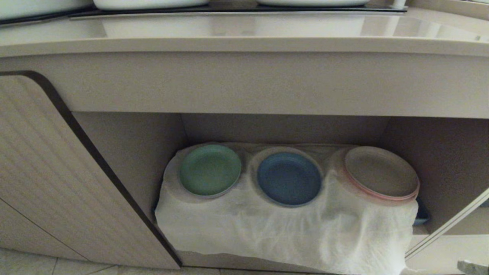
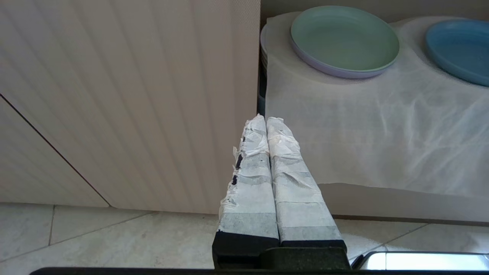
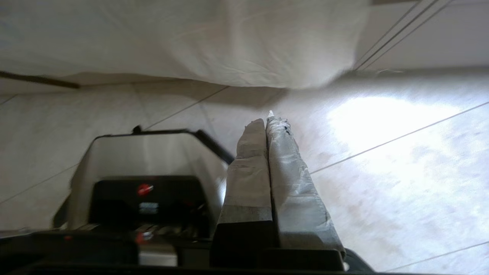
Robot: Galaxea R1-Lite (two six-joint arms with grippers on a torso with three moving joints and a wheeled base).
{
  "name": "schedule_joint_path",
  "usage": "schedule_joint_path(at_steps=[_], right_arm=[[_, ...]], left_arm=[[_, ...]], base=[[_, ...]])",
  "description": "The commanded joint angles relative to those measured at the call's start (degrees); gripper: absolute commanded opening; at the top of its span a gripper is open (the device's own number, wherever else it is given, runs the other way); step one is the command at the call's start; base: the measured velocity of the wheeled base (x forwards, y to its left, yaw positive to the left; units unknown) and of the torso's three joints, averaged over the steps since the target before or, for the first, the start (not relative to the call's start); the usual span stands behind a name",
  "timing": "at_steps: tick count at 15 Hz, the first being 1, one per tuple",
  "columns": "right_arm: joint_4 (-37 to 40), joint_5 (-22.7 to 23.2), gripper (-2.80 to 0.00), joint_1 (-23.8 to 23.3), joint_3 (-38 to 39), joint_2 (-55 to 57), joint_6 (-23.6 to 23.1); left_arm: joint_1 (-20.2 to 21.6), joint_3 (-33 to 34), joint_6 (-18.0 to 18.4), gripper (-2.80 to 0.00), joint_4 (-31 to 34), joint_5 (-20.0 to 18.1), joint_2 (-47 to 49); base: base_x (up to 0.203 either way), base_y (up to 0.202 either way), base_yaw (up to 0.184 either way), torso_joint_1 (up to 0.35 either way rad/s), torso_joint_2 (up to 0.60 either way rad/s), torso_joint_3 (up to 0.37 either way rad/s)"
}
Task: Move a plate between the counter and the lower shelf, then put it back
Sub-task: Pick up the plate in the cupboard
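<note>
Matt plates on rumpled cloth, under a glossy counter (image 1: 244, 28)

The plate (image 1: 289, 178) looks smooth and matt (plastic, seemingly); the white cloth (image 1: 267, 229) is thin and creased; ribbed cabinet door (image 1: 49, 172); taped, wrinkled gripper fingers (image 2: 254, 152).

We see the lower shelf (image 1: 439, 160) open at its front, so that is our way in. The tabletop (image 1: 244, 46) overhangs at twelve o'clock and caps the headroom. The ribbed door (image 1: 57, 172) blocks nine o'clock. Inside, the plate (image 1: 289, 178) sits between the green plate (image 1: 210, 170) and the beige plate (image 1: 382, 172), close on both sides. The white cloth (image 1: 282, 233) drapes over the front edge at six o'clock.
</note>
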Motion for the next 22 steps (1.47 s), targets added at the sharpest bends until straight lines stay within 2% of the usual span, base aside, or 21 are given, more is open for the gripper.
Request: schedule_joint_path(at_steps=[1,3,5,12,16,22], right_arm=[[0.12,-0.56,-2.80,-1.25,1.76,-6.47,-2.61],[0.09,-0.75,-2.80,-1.95,4.11,-9.79,-5.98],[0.12,-0.78,-2.80,-1.86,6.36,-11.78,-7.41],[0.71,-0.69,-2.80,-1.85,10.34,-15.55,-7.21],[0.51,-0.77,-2.80,-1.86,12.90,-21.67,-7.21],[-0.22,-0.78,-2.80,1.44,15.72,-32.44,-7.17]], left_arm=[[0.00,0.01,-0.02,-2.80,0.01,0.00,-0.02],[0.00,0.01,-0.08,-2.80,0.01,0.00,-0.02],[0.00,0.01,-0.02,-2.80,0.01,0.00,-0.02],[0.00,0.01,-0.02,-2.80,0.01,0.00,-0.02],[0.00,0.01,-0.02,-2.80,0.01,0.00,-0.02],[0.00,0.01,-0.02,-2.80,0.01,0.00,-0.02]], base=[[0.000,0.000,0.000,0.000,0.00,0.000],[0.000,0.000,0.000,0.000,0.00,0.000],[0.000,0.000,0.000,0.000,0.00,0.000],[0.000,0.000,0.000,0.000,0.00,0.000],[0.000,0.000,0.000,0.000,0.00,0.000],[0.000,0.000,0.000,0.000,0.00,0.000]])
